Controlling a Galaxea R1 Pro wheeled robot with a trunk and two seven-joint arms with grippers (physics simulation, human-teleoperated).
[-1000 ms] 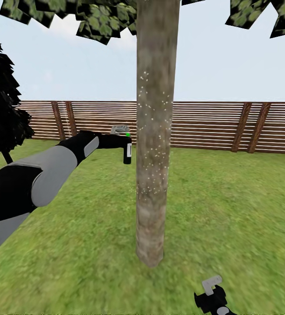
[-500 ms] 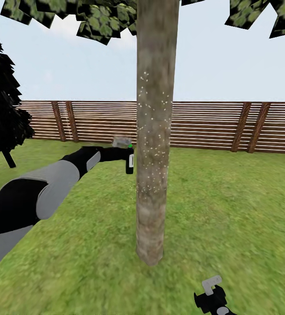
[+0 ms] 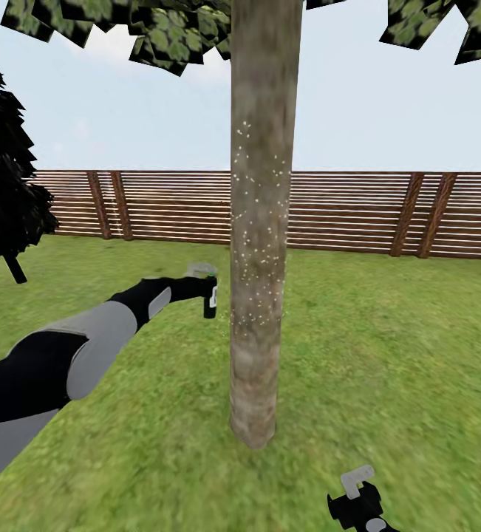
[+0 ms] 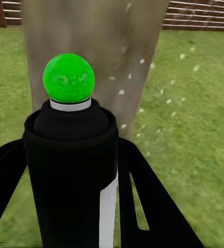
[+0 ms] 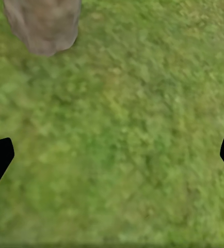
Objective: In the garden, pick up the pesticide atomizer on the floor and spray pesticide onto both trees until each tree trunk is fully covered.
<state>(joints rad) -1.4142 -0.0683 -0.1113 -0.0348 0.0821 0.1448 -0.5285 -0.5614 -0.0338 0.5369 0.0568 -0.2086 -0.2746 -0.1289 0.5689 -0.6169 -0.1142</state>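
Pesticide atomizer (image 3: 210,298): small dark upright bottle with a green dot on top. In the left wrist view the atomizer (image 4: 73,165) reads as a black cylinder with a white collar under a bright green ball cap (image 4: 68,77) and a white stripe down one side. No writing or brand legible on it.

Left gripper (image 3: 196,284): clamped on the atomizer, a black finger (image 4: 153,201) on either side of the bottle. Arm stretched forward; bottle held above the lawn (image 3: 388,347), just beside the tree trunk (image 3: 258,222) on its left, at about the trunk's lower-middle height.

Trunk: thick, straight, grey-brown mottled bark. Fine white specks of pesticide (image 3: 258,258) dot the bark from roughly upper-middle height down to level with the bottle; the bottom stretch looks bare. Specks also show on bark and in the air in the left wrist view (image 4: 143,82).

Right gripper (image 3: 358,495): low at the frame's bottom edge, jaws spread wide, nothing between them; the right wrist view looks down on grass and the trunk base (image 5: 42,23).

Brown slat fence (image 3: 343,210) behind; flat green leaves (image 3: 159,26) overhead.
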